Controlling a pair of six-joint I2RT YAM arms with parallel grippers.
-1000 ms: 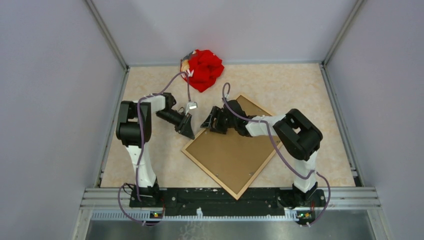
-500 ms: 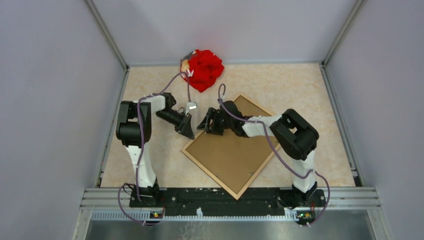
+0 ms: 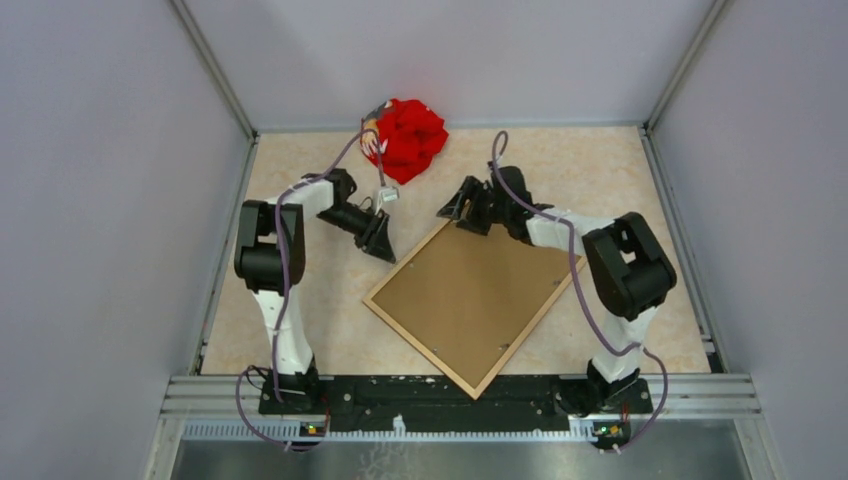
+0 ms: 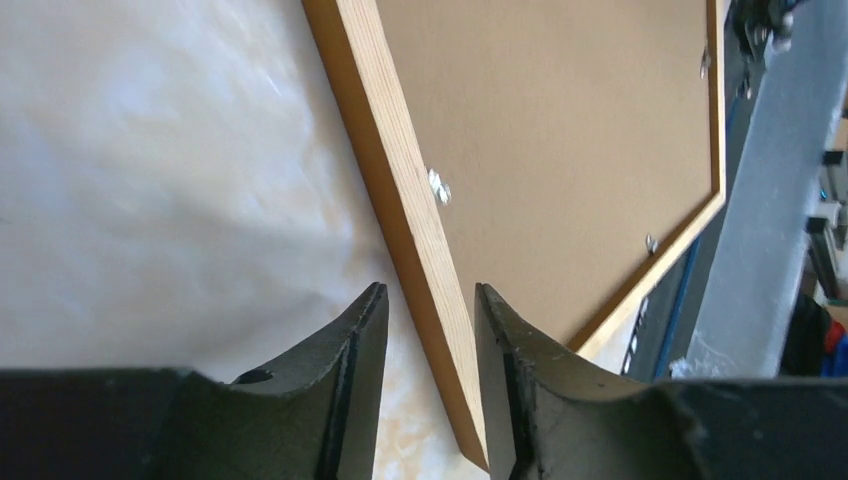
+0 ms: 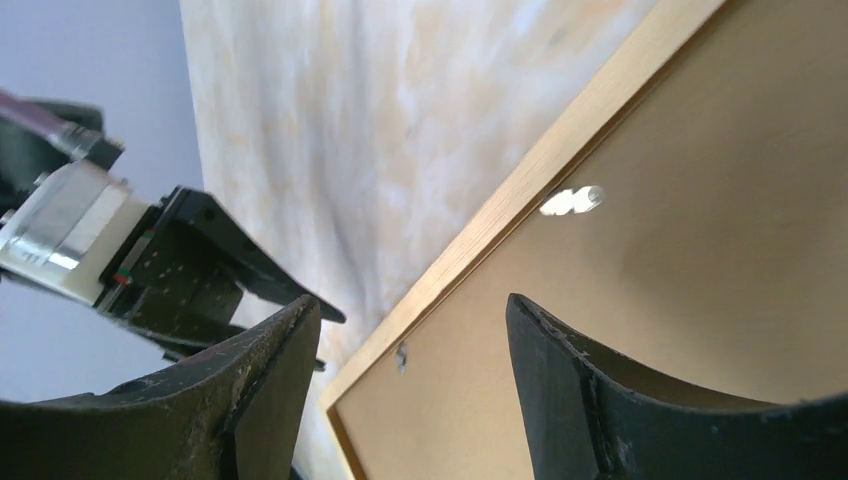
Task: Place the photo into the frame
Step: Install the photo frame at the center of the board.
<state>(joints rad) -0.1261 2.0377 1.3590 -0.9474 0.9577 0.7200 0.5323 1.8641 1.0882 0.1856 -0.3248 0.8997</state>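
The frame (image 3: 420,347) lies back-up on the table, a plain brown backing board (image 3: 470,295) filling it. The photo is out of view. My left gripper (image 3: 382,245) is open and empty, low by the frame's left edge. In the left wrist view its jaws (image 4: 428,295) stand either side of the wooden rim (image 4: 400,170) without touching it. My right gripper (image 3: 447,211) is open and empty at the frame's far corner. In the right wrist view it (image 5: 410,305) hangs above the rim (image 5: 520,185) and board (image 5: 700,250).
A crumpled red cloth (image 3: 408,138) lies at the back edge of the table, behind the left gripper. Grey walls close the table on three sides. Small metal tabs (image 4: 438,187) sit along the board's edge.
My right gripper has swung from over the frame's left part back and right to its far corner. My left gripper has moved slightly farther away. The frame's far edge is now hidden by my right arm.
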